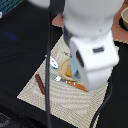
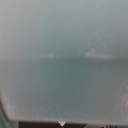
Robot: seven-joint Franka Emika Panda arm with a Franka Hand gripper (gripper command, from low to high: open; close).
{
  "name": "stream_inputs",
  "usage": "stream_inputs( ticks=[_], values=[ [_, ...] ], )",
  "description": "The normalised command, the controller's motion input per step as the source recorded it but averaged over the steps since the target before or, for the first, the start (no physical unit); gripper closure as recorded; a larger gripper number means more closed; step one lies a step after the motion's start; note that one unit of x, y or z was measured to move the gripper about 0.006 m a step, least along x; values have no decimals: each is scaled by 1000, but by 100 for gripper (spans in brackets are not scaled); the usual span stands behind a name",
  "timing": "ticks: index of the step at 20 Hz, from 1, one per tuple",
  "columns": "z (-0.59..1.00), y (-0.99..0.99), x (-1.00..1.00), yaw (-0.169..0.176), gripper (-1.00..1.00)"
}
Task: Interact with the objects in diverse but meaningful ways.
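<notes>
My arm was down over the placemat (image 1: 75, 100), the wrist view filled by the light blue cup (image 2: 64, 60); likely mid-grasp. Couldn't tell if the gripper was apart or clamped. Brown stick (image 1: 40, 83) lay apart on the mat; next, confirm grip before lifting.

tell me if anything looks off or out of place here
Nothing looks spilled or broken. The one odd thing is the wrist view, filled almost wholly by a blurred pale blue surface, too close to identify. In the exterior view the arm hides much of the woven mat; the dark-brown stick lies loose on it.
</notes>
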Motion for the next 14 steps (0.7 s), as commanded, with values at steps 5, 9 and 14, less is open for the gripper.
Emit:
stream_inputs(
  ticks=[5,9,14],
  values=[
    [120,775,-652,46,100],
    [-1,780,-674,37,100],
    [-67,779,-661,38,100]
  ],
)
